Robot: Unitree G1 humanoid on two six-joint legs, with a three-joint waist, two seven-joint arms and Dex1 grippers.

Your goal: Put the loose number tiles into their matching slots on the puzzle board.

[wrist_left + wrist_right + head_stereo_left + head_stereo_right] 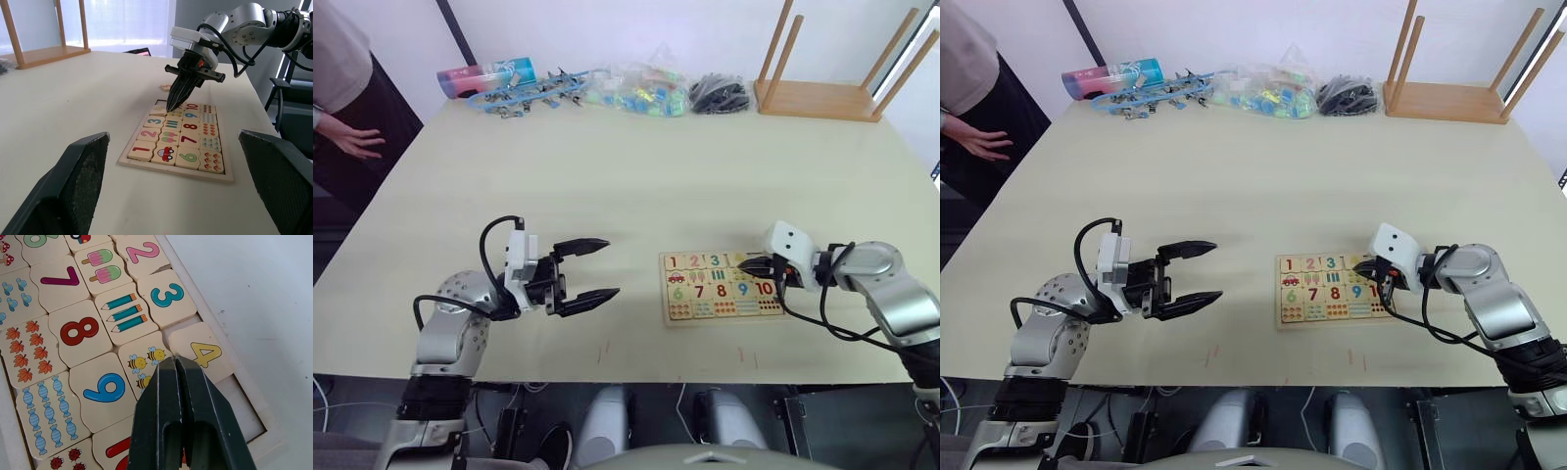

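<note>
While R gripper (176, 363), jaws pressed together, touches tile 4 (203, 353), most tiles sit slotted; L gripper (592, 268) spread.

A lab or test room: plain table (607, 176) (toys (636, 90) heaped along its far edge), bystander (342, 88).

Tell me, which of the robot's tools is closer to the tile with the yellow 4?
The right tool. Its shut tip sits right at the edge of the 4 tile on the puzzle board. The left tool hovers open, well off to the board's left.
</note>
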